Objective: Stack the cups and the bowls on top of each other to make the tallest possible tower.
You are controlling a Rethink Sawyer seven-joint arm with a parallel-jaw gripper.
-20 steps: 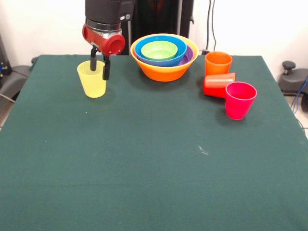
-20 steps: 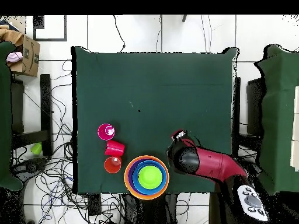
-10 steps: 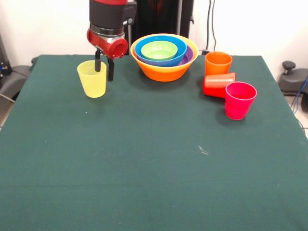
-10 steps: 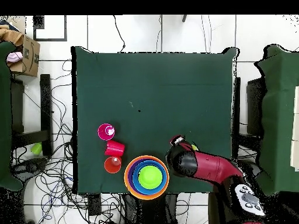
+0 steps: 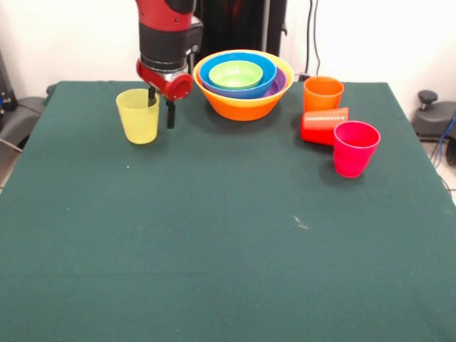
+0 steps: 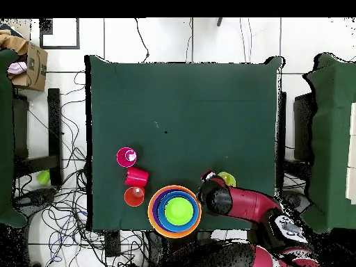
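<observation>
A yellow cup (image 5: 137,117) stands upright at the table's far left, seen in the overhead view as a yellow cup (image 6: 227,179) beside the arm. My gripper (image 5: 161,105) is open and straddles its right wall, one finger inside and one outside. To the right sits a nest of bowls: a large yellow-orange bowl (image 5: 242,107) holding a purple one (image 5: 276,85), a blue one (image 5: 265,70) and a small green one (image 5: 235,74). Further right an orange cup (image 5: 323,92) stands upright, a red cup (image 5: 324,127) lies on its side, and a magenta cup (image 5: 355,148) stands upright.
The green cloth table (image 5: 228,235) stretches wide toward the front. In the overhead view, the bowl nest (image 6: 174,211) sits near the table's bottom edge, with the arm (image 6: 243,203) to its right. Cables lie on the floor around the table.
The gripper has slid right across the yellow cup's mouth, toward the bowls, so its inner finger moved from the cup's middle to its right wall. The cup nudged slightly right.
</observation>
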